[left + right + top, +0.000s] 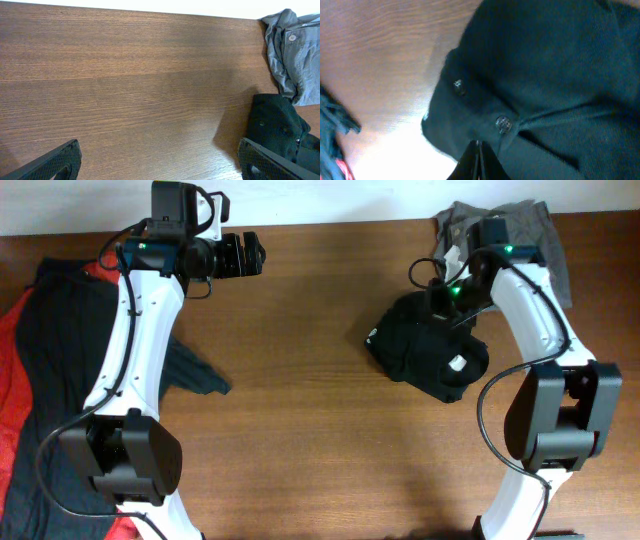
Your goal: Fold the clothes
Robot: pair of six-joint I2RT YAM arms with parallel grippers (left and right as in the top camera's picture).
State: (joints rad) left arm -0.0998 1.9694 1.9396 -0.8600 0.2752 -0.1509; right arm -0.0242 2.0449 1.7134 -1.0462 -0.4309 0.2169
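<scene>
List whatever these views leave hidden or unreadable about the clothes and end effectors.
1. Right end effector: hidden under its wrist overhead; the right wrist view shows only dark tips at the bottom edge, so open or shut is unclear.
2. Black garment: right arm crosses it overhead; the wrist view is too close for its shape.
3. Grey garment: cut by the left wrist view's right edge.
4. Red and dark pile: cut by the overhead's left edge, partly under left arm.

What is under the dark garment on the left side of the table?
A red cloth shows beneath the dark garment along the table's left edge. How far it reaches underneath is hidden, and the left arm covers part of the pile.
</scene>
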